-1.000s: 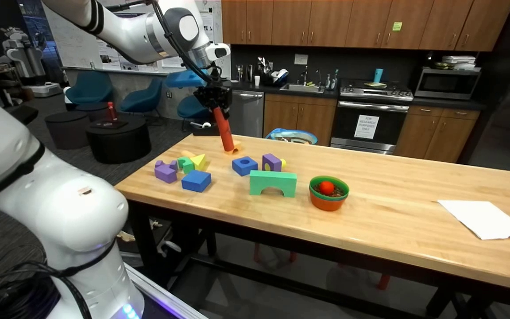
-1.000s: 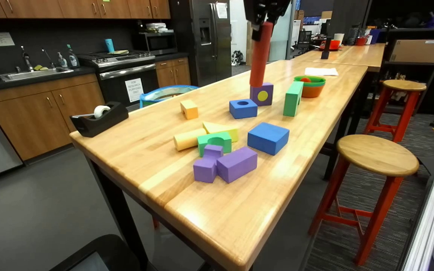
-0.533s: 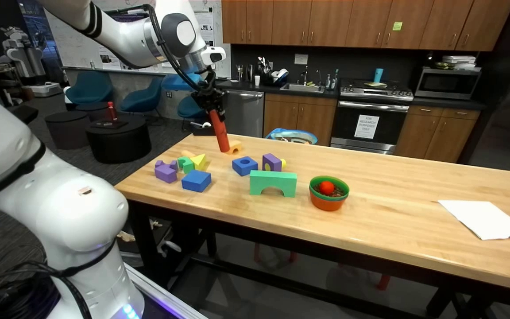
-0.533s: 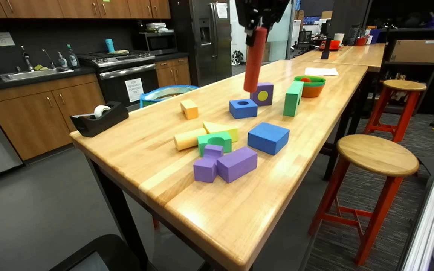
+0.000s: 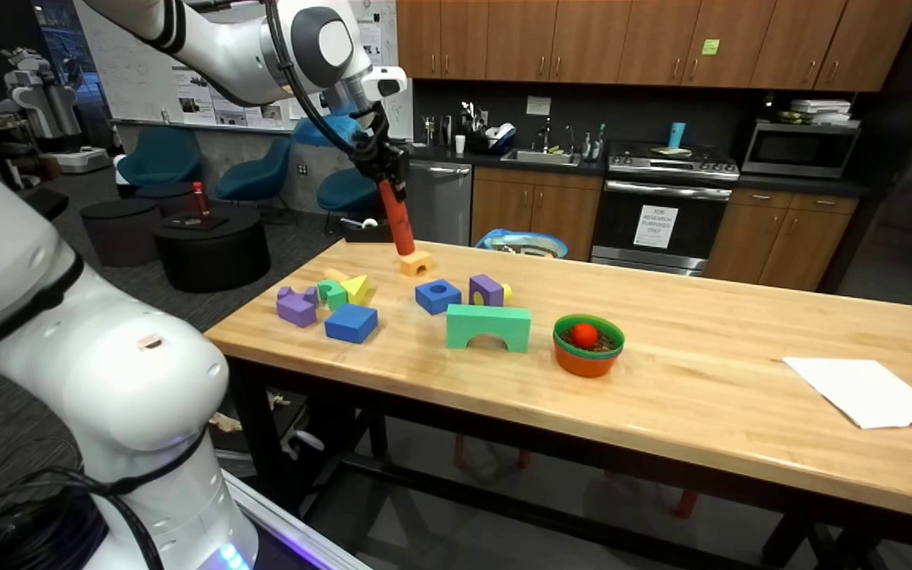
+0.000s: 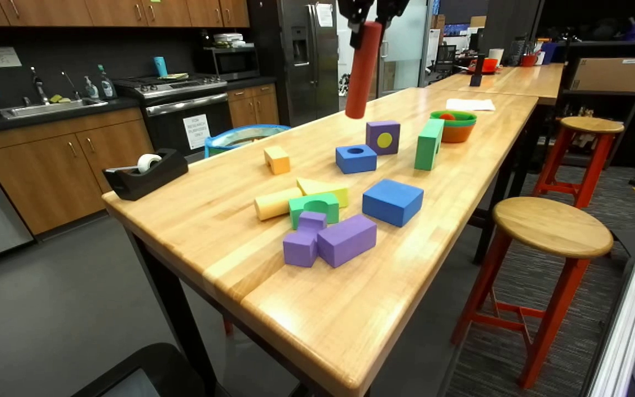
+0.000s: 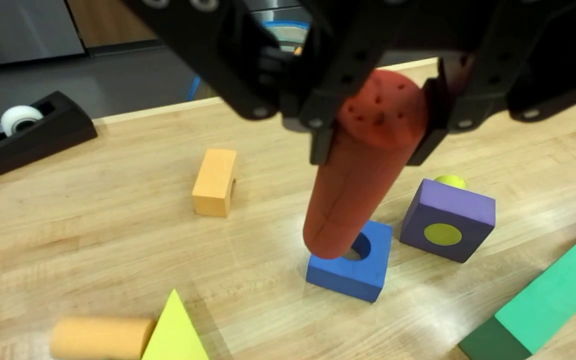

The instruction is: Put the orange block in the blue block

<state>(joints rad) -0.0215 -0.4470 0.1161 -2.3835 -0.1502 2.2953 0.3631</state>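
Note:
The orange block is a tall red-orange cylinder [image 7: 353, 185], held high and tilted in both exterior views [image 5: 397, 222] [image 6: 364, 71]. My gripper [image 7: 370, 150] is shut on its upper end, one finger on each side; the gripper also shows in the exterior views [image 5: 391, 187] [image 6: 371, 34]. The block's lower end hangs above the table, apart from everything. The blue block with a round hole [image 7: 345, 282] lies flat on the table, hole up, in both exterior views [image 5: 434, 304] [image 6: 356, 166]. In the wrist view the cylinder's lower end covers part of its top and hole.
A solid blue block [image 6: 392, 202] lies nearer the table end. A purple block with a yellow disc [image 7: 448, 220] stands beside the holed block. A green arch [image 5: 488, 323], an orange arch [image 6: 277, 160], stacked bowls [image 5: 587, 364] and a tape dispenser [image 6: 146, 176] are also on the table.
The gripper with the orange block first dips, then rises, and ends a little higher than a second ago. In an exterior view it has shifted left. The table blocks have not moved.

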